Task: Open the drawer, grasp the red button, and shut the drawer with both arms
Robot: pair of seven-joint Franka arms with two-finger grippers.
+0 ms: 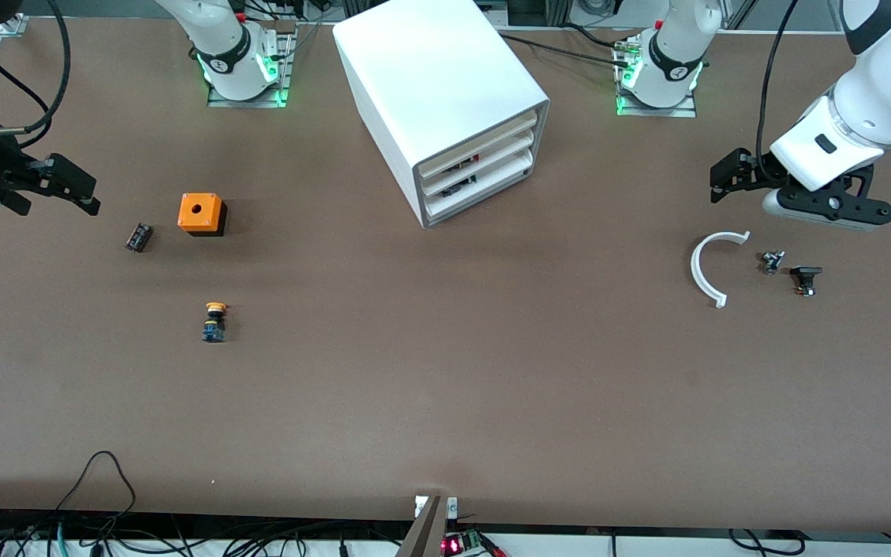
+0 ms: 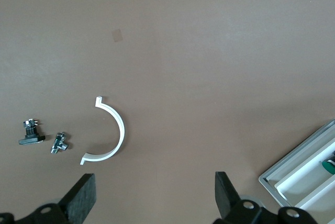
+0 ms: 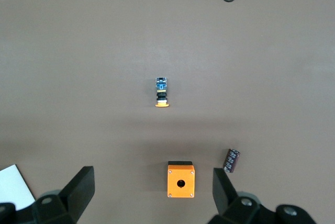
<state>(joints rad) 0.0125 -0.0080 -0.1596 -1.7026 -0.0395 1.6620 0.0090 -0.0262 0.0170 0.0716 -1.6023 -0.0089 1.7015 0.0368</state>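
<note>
The white cabinet (image 1: 445, 93) stands mid-table near the arms' bases. Its three drawers (image 1: 484, 174) are all pushed in; dark bits show in the slits between them. The button is in plain view. My left gripper (image 1: 728, 178) (image 2: 154, 195) hangs open over the table toward the left arm's end, with nothing between its fingers. My right gripper (image 1: 74, 189) (image 3: 152, 190) hangs open and empty over the right arm's end, with the orange cube (image 3: 180, 180) seen below between its fingers.
An orange cube with a round hole (image 1: 200, 213), a black capacitor (image 1: 138, 237) and an orange-yellow-capped push-button (image 1: 214, 322) lie toward the right arm's end. A white curved piece (image 1: 712, 267), a small metal part (image 1: 773, 261) and a black part (image 1: 805, 278) lie below the left gripper.
</note>
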